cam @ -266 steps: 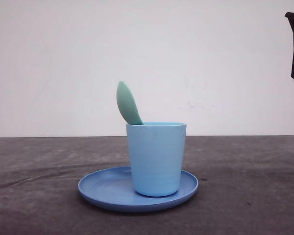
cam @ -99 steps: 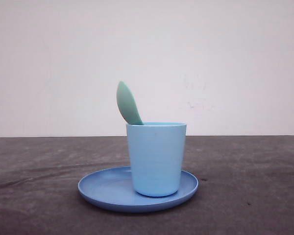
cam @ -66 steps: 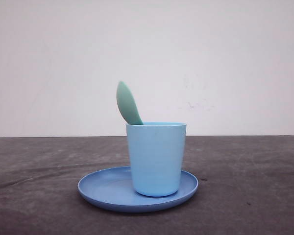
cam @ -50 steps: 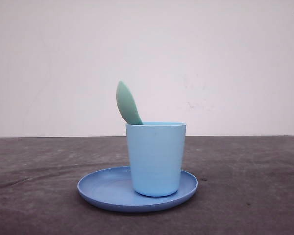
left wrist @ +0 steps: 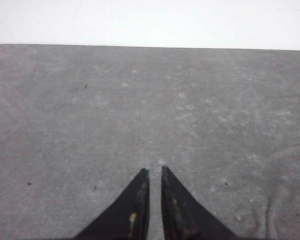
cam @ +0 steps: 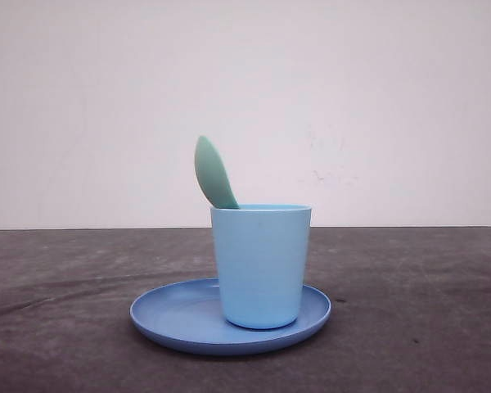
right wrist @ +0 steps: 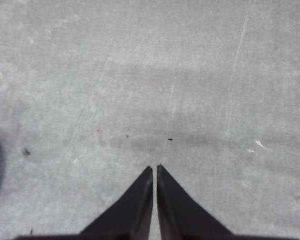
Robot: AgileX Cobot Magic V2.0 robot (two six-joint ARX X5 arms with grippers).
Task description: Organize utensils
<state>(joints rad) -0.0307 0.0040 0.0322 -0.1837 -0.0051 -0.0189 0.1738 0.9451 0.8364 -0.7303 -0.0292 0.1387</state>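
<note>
Front view is showing the spoon (cam: 212, 172) standing in the cup (cam: 261, 266), its mint-green bowl sticking up and leaning left above the rim near the cup's left side. The cup is sitting upright on the plate (cam: 172, 315), slightly right of the plate's middle, and the plate is resting on the dark grey table (cam: 65, 270).

Left wrist view is showing the left gripper (left wrist: 152, 172) hanging over bare table, its two black fingers pressed nearly together with a thin slit between the tips, gripping nothing.

Right wrist view is showing the right gripper (right wrist: 154, 169) likewise over bare table, fingers drawn together and pinching nothing, with a sliver of the plate's rim at the frame's edge.
</note>
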